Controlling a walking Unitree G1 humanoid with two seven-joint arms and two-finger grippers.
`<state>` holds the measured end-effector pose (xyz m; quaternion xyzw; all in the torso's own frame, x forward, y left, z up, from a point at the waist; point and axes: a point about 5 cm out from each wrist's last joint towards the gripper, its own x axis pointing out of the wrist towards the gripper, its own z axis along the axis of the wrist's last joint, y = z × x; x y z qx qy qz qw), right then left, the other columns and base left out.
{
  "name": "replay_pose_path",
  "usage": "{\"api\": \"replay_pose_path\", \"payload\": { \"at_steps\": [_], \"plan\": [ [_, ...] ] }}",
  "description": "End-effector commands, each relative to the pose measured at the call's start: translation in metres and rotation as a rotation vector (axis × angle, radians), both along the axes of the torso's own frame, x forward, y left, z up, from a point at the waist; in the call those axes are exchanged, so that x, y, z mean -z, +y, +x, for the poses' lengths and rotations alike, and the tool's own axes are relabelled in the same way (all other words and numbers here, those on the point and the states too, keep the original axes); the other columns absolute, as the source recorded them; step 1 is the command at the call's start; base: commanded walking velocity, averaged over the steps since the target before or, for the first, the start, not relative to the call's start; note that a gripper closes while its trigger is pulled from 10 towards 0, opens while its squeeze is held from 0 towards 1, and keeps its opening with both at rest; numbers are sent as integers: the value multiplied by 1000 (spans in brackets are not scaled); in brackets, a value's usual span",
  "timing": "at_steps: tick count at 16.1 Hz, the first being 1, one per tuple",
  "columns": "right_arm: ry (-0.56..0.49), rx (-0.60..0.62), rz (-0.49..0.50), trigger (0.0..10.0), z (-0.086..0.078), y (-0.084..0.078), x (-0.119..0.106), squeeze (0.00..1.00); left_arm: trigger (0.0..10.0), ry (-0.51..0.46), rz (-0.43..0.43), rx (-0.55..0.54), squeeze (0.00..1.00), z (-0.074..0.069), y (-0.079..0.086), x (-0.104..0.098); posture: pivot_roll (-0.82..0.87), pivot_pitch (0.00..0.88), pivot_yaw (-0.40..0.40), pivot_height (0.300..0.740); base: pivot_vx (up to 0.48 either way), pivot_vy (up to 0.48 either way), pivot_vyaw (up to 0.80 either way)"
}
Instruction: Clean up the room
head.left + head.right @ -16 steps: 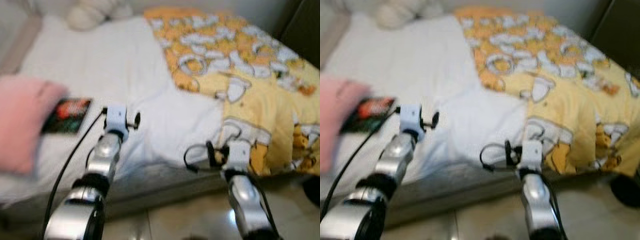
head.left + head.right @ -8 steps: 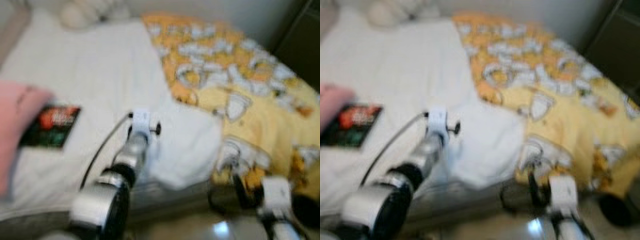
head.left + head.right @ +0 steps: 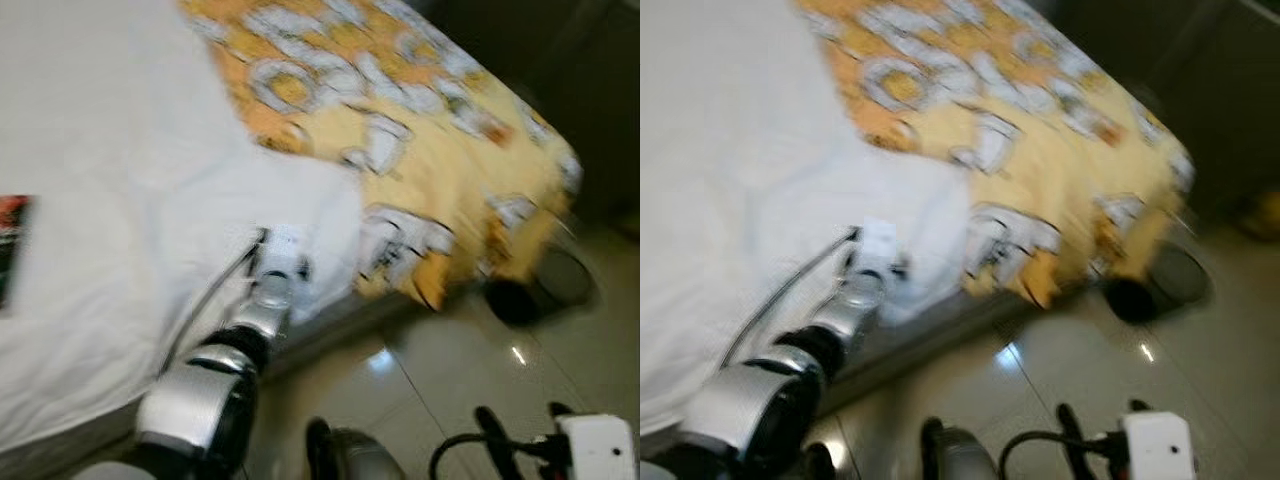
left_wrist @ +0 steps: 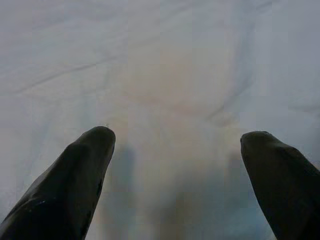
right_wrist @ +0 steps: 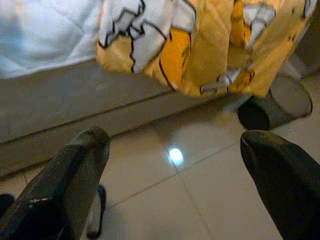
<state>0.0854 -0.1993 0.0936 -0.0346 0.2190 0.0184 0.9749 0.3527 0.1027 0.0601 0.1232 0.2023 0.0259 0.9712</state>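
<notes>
Left gripper (image 4: 175,150): I have it reaching over the near edge of the bed (image 3: 100,150), jaws open and empty above the white sheet (image 4: 165,65).
Right gripper (image 5: 172,150): I hold it high over the tiled floor (image 5: 200,200) beside the bed, jaws apart, nothing between them.
Things to tidy: the yellow patterned quilt (image 3: 400,130) lies rumpled across the far right of the bed, its corner hanging over the edge; a dark bin (image 5: 280,105) stands on the floor under that corner; a dark booklet (image 3: 10,245) sits at the left margin.
Risk: my head views are blurred, so I judge any reach now could miss and snag the sheet or quilt.
Risk: the right arm sits near the bin; a careless swing could knock it over.
</notes>
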Motion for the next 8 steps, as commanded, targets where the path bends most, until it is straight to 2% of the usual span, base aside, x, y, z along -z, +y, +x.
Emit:
{"api": "replay_pose_path", "payload": {
  "at_steps": [1,2,3,4,5,6,7,8],
  "plan": [
    [2,-3,10,10000,2,2,-2,0,10000,-19,-20,-49,0,2,4,-4,-358,238,-178,740,0,0,0],
    [-21,-32,22,10000,11,10,-3,0,10000,-94,-55,-81,0,7,14,-12,-328,228,-167,740,0,0,0],
    [-38,-38,37,10000,24,12,2,0,10000,-151,-88,-132,0,5,28,-12,-256,223,-155,740,0,0,0],
    [-46,-45,46,10000,31,14,5,0,10000,-177,-118,-151,0,2,34,-10,-231,219,-144,740,0,0,0],
    [-68,-75,64,10000,43,20,8,0,10000,-219,-121,-126,0,-5,37,-5,-196,213,-138,740,0,0,0],
    [-93,-93,82,10000,53,26,9,0,10000,-286,-144,-42,0,-17,32,-3,-144,205,-132,740,0,0,0],
    [-125,-122,109,10000,65,33,11,0,10000,-391,-270,94,0,-46,18,-12,-100,200,-125,740,0,0,0],
    [-140,-153,109,10000,71,38,15,0,10000,-469,-285,217,0,-74,11,-27,-62,192,-122,740,0,0,0]
  ]
}}
